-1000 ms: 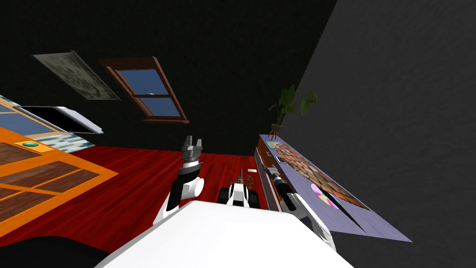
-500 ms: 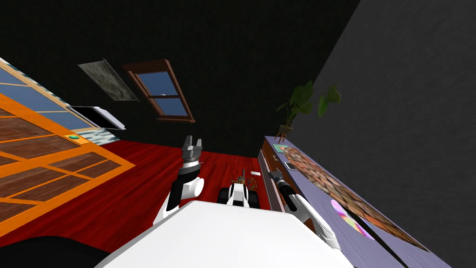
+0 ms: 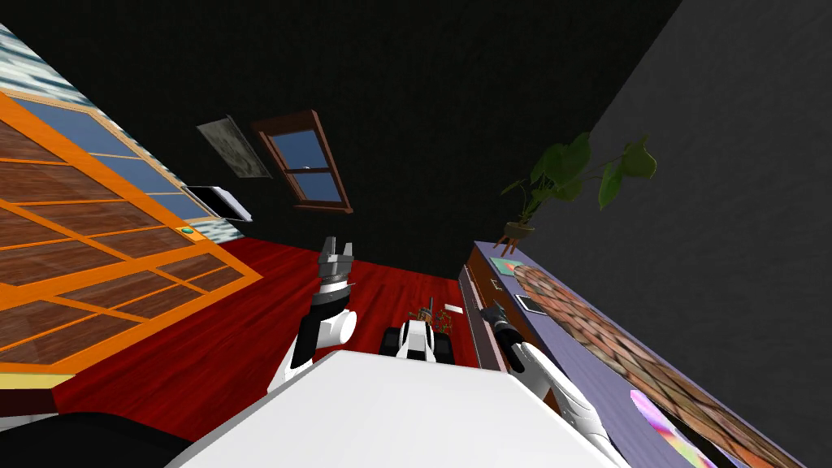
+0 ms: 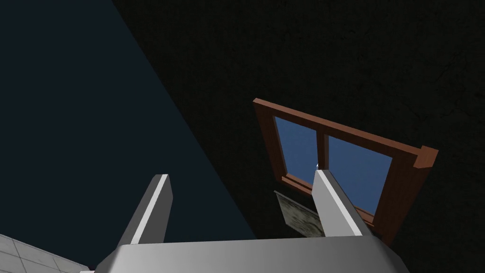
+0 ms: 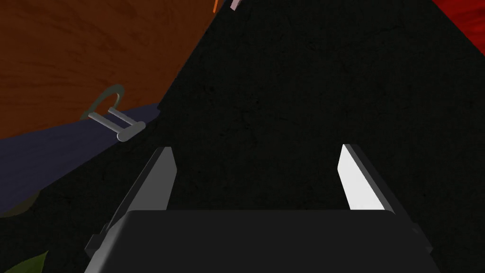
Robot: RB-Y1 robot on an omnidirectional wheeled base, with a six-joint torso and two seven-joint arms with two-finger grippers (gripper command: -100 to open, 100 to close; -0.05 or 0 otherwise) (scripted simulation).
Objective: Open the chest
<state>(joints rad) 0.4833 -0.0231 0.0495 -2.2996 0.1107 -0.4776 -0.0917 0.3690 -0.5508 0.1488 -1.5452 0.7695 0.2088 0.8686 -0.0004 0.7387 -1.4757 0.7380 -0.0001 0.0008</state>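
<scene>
Brown chest (image 5: pixel 71 47) by R pincer (image 5: pixel 255 151); L pincer (image 4: pixel 242 174) raised; both spread.

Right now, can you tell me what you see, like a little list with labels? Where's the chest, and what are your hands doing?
Chest: brown front, purple top, along the wall on my right
Handle: small grey bar on the chest, beside my right gripper's fingers, not between them
Right gripper: open, near the chest, holding nothing
Left gripper: open, raised over the red floor
Plant: green, at the chest's far end

open floor (image 3: pixel 227 325) before chest (image 3: pixel 476 294), plant (image 3: pixel 573 171) at end
</scene>
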